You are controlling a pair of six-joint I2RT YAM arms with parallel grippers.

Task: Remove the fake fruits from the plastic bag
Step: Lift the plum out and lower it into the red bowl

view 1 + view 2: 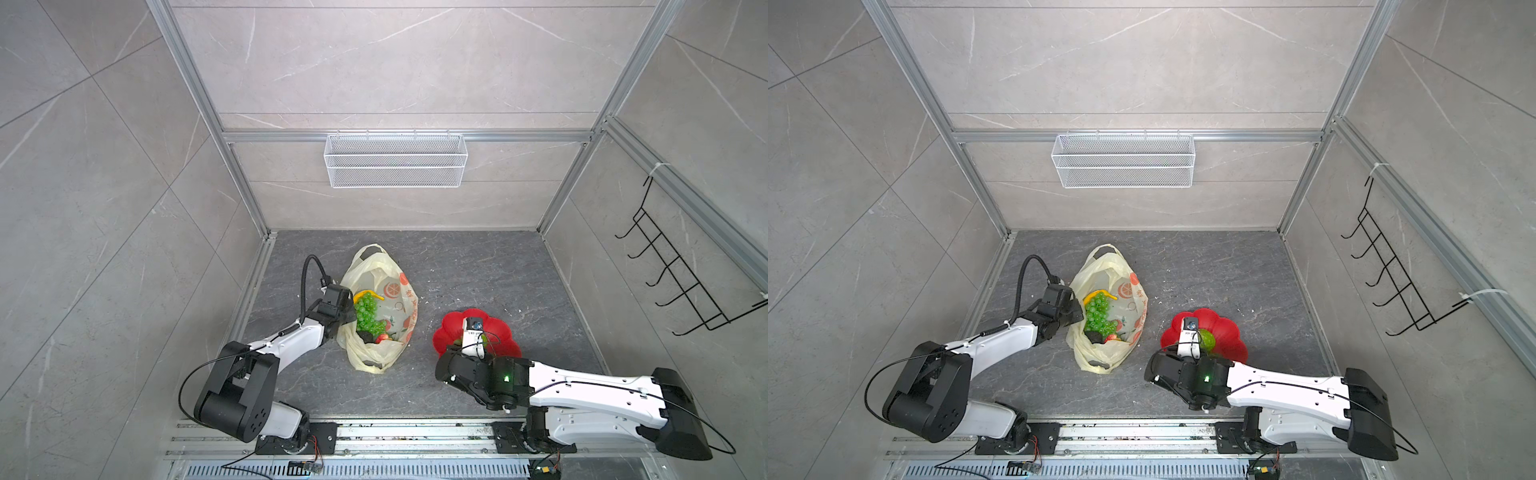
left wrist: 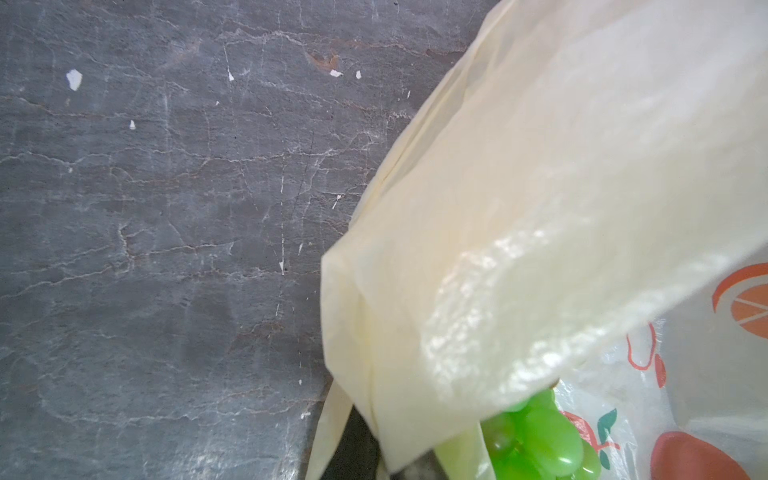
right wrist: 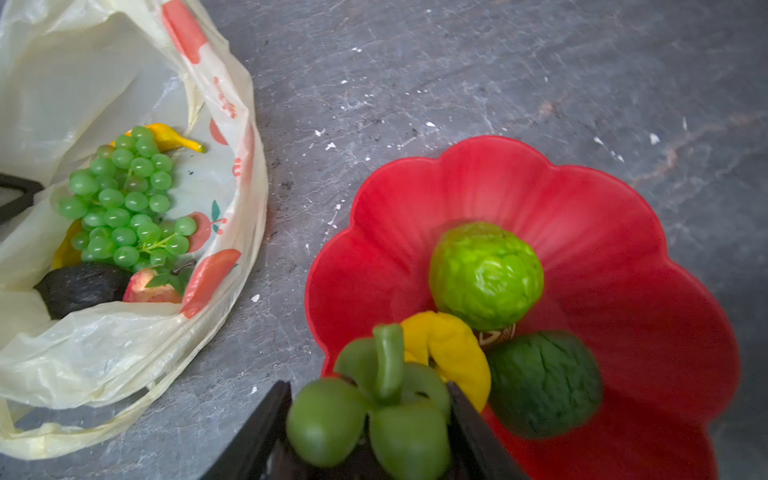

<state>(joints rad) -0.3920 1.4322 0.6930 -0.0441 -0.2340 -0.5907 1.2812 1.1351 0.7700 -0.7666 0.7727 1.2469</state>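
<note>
The plastic bag [image 1: 374,353] carries orange-red fruit prints and a short line of orange characters beside the orange-slice print, too small to read. A dark printed strip on the right arm's white camera housing is equally illegible.

The bag lies on the grey desk [image 1: 457,270], at nine o'clock from the red plate [image 1: 498,328]. Its mouth gapes, showing the grape bunch [image 1: 366,311], a banana [image 3: 174,139], a dark brown piece [image 3: 83,289] and a pinkish-red fruit [image 3: 149,289] inside.

The left gripper [image 1: 348,318] sits at the bag's nine-o'clock edge with the grapes just beside it at three o'clock. Its fingers [image 2: 356,446] are pressed together and appear to pinch the bag's rim, though film hides the tips.

The right gripper [image 3: 368,388] hangs over the plate's seven-o'clock side. Its fingers [image 3: 266,428] pinch a green lobed fruit [image 3: 328,419], stem up, one finger on each flank.

On the plate lie a bumpy green fruit [image 3: 486,274], a yellow fruit [image 3: 453,349] and a dark green fruit [image 3: 544,382], touching one another.
</note>
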